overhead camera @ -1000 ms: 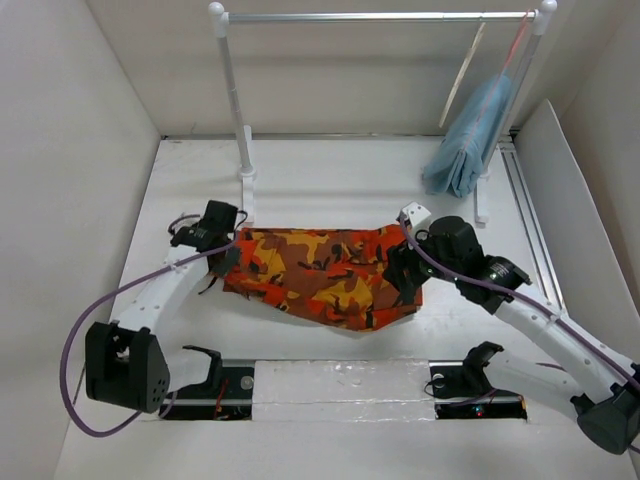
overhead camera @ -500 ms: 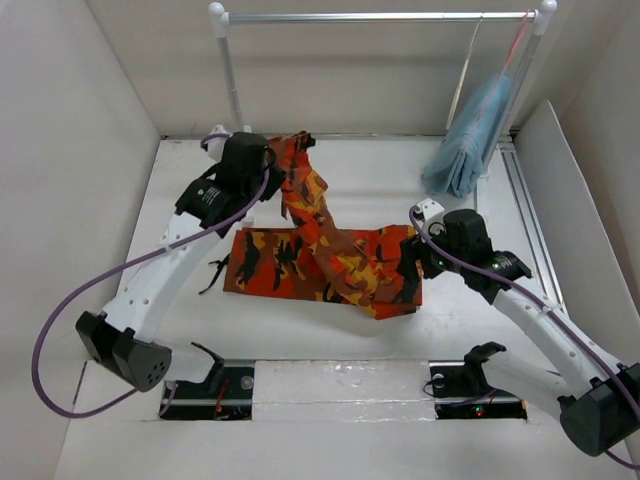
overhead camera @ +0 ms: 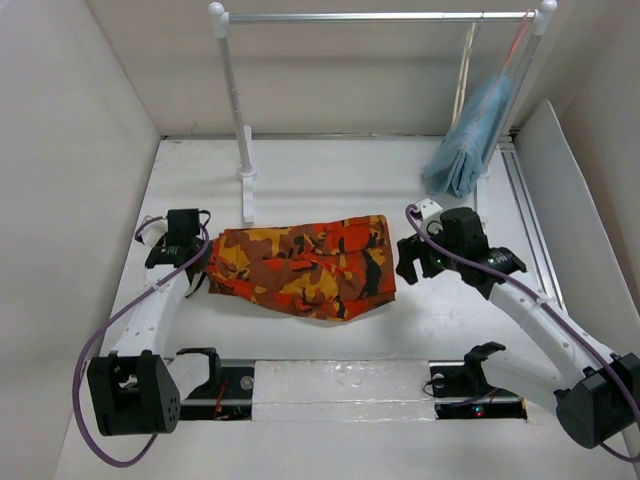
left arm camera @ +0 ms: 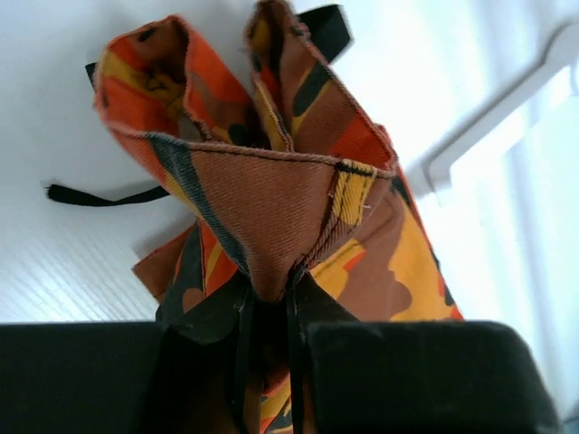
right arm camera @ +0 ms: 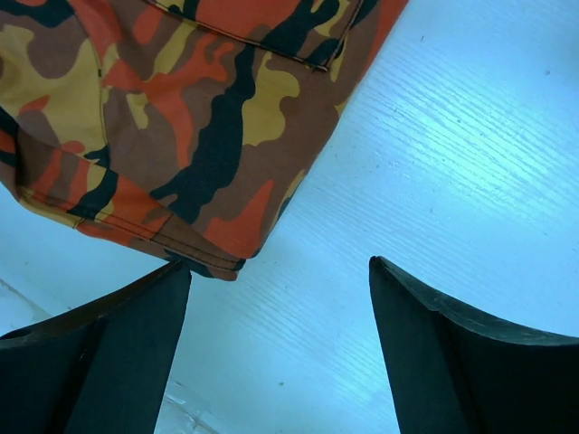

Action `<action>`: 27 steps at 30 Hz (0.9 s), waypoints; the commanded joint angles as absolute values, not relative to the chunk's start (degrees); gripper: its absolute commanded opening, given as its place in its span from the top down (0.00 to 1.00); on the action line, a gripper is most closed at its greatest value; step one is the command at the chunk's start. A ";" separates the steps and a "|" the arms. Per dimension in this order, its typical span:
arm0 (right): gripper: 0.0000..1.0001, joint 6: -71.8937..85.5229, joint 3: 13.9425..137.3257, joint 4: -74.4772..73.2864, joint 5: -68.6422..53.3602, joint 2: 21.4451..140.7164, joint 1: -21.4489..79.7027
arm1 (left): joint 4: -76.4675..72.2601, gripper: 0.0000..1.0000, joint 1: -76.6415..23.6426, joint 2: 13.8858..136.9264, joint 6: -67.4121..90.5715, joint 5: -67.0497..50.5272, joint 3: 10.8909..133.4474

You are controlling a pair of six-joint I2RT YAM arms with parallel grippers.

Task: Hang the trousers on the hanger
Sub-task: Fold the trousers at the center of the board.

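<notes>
The camouflage trousers (overhead camera: 300, 268) lie folded on the table between the two arms. My left gripper (overhead camera: 196, 266) is shut on their left end. In the left wrist view the bunched cloth (left arm camera: 271, 181) rises straight out of the closed gripper (left arm camera: 269, 298). My right gripper (overhead camera: 405, 264) stands open just right of the trousers' right edge. In the right wrist view only bare table lies inside the right gripper (right arm camera: 279, 262). A corner of the trousers (right arm camera: 181, 117) lies beside its left finger (right arm camera: 136, 334). The cream hanger (overhead camera: 464, 65) hangs on the rail at the back right.
A white rack spans the back, with its rail (overhead camera: 380, 16) on top and its left post (overhead camera: 237, 110) behind the trousers. A light blue garment (overhead camera: 468, 135) hangs on a pinkish-red hanger (overhead camera: 520, 40) at the right end. A black drawstring (left arm camera: 99, 194) trails on the table.
The left arm swung up and back with one end of the trousers, then came down at the left. The trousers now lie folded. The right gripper has opened wider, clear of the cloth.
</notes>
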State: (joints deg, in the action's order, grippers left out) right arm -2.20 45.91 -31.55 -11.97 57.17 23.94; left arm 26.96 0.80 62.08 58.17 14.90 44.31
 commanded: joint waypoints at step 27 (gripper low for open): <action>1.00 10.11 31.99 -5.80 -20.65 75.85 17.15 | 17.93 0.31 -13.89 69.17 58.71 7.91 34.64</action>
